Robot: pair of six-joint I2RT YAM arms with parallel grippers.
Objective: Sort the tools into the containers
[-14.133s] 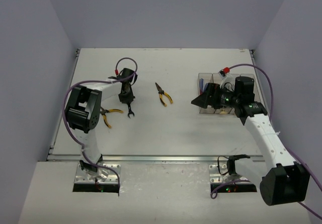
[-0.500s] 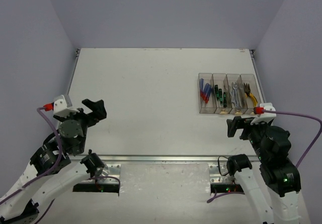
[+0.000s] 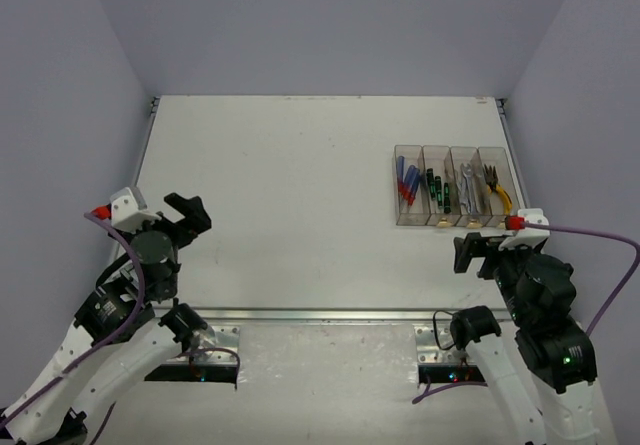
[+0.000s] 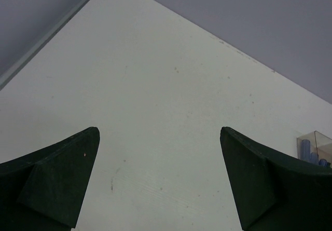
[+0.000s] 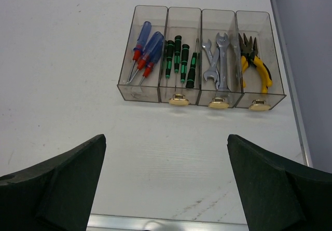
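The containers [image 3: 455, 223] are four clear brownish bins in a row at the table's right. In the right wrist view the containers [image 5: 140, 93] hold the tools. From left to right these are blue-handled screwdrivers [image 5: 145, 46], green/black screwdrivers [image 5: 180, 59], silver wrenches [image 5: 218, 59] and yellow-handled pliers [image 5: 255, 65]. My right gripper [image 3: 470, 253] [image 5: 166, 137] hangs open and empty, raised near the front edge, short of the bins. My left gripper [image 3: 190, 215] [image 4: 160, 132] is open and empty above the table's left front. A corner of the bins [image 4: 314, 137] shows at its far right.
The white table [image 3: 290, 185] is walled at the back and on both sides. A metal rail [image 3: 300, 315] runs along its near edge, with both arm bases just below it. Purple cables trail from both wrists.
The two pliers that lay on the table much earlier are gone from it. Both arms have drawn back to the near edge. Over the last half second the left arm shifted slightly.
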